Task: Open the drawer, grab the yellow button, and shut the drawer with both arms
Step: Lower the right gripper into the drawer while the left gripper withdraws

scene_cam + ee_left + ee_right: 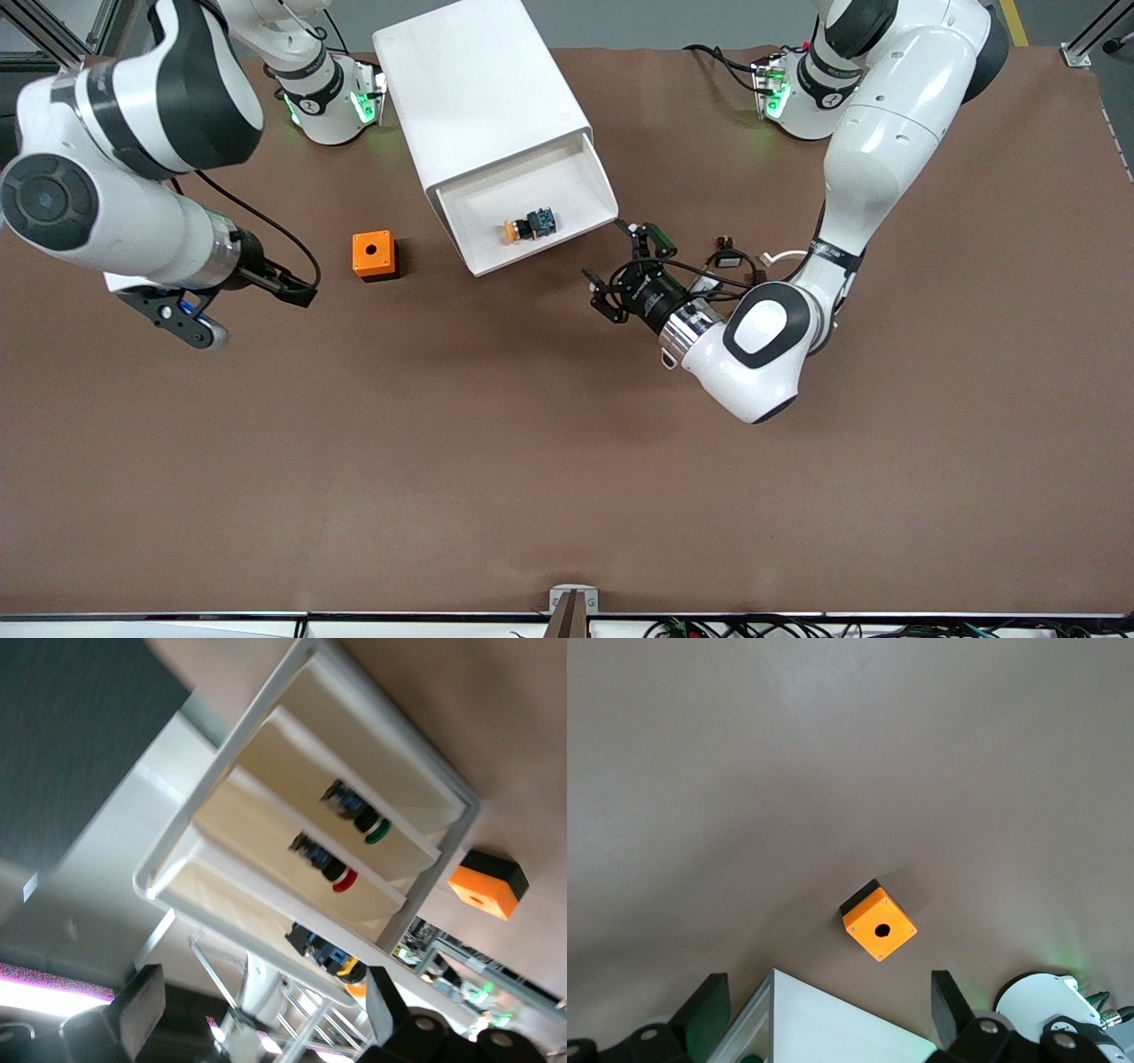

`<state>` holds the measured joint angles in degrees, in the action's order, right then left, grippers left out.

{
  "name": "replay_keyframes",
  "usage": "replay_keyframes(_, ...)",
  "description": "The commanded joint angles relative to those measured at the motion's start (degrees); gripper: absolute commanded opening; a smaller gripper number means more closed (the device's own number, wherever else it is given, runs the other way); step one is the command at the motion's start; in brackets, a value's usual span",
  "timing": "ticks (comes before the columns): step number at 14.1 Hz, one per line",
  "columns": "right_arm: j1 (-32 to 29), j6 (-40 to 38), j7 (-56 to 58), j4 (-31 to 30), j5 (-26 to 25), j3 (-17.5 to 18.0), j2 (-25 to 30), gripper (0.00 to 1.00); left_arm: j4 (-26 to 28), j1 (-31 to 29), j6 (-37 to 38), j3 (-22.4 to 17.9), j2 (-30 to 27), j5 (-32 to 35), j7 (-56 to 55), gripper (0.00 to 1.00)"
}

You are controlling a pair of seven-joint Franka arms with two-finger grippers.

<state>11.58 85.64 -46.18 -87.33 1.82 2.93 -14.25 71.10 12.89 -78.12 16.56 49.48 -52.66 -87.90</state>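
The white cabinet (478, 89) lies on the brown table between the arms' bases. Its uppermost drawer (478, 199) is pulled out. The button (530, 224), with orange cap, black middle and blue rear, lies in it. My left gripper (620, 266) is open and empty, just off the drawer's front corner toward the left arm's end. In the left wrist view the drawer's front (266, 939) and the button (326, 952) sit between the open fingers (133, 1014). My right gripper (182, 319) is open and empty, up in the air at the right arm's end.
An orange cube with a hole (374, 254) stands on the table beside the drawer, toward the right arm's end; it also shows in the right wrist view (878, 928). Lower drawers hold a red-capped part (341, 879) and a green-capped part (376, 831).
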Motion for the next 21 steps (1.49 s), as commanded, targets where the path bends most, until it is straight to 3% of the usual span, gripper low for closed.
replay_keyframes(1, 3.9, -0.9, -4.2, 1.8, -0.4, -0.4, -0.7, 1.00, -1.1, -0.2, -0.5, -0.7, -3.5, 5.1, 12.5, 1.00)
replay_keyframes(4, 11.3, 1.9, -17.6, 2.1, -0.7, -0.2, -0.1, 1.00, -0.9, 0.4, -7.2, -0.8, -11.2, 15.9, 23.3, 1.00)
replay_keyframes(7, 17.7, 4.1, -30.1, 1.9, -1.1, -0.2, 1.1, 1.00, -0.7, 0.4, -12.0, -0.7, -14.7, 23.9, 28.4, 1.00)
replay_keyframes(9, 21.4, 4.1, -35.2, 1.6, -3.4, -0.1, 1.9, 1.00, -0.7, 0.4, -14.3, -0.5, -15.4, 29.9, 29.2, 1.00)
replay_keyframes(14, 26.2, 8.8, -48.0, -0.1, -3.6, -0.1, 1.9, 1.00, -0.6, 0.8, -17.9, -0.2, -16.0, 40.2, 29.4, 1.00)
replay_keyframes(18, 29.4, 16.7, -53.7, -7.5, -3.5, 0.0, 3.3, 1.00, 0.7, 4.4, -25.0, 0.0, -16.8, 51.5, 28.0, 1.00)
replay_keyframes(21, 32.1, 21.1, -55.6, -12.3, -3.5, -0.1, 3.4, 1.00, 1.1, 7.0, -26.2, 0.0, -16.2, 59.0, 28.3, 1.00)
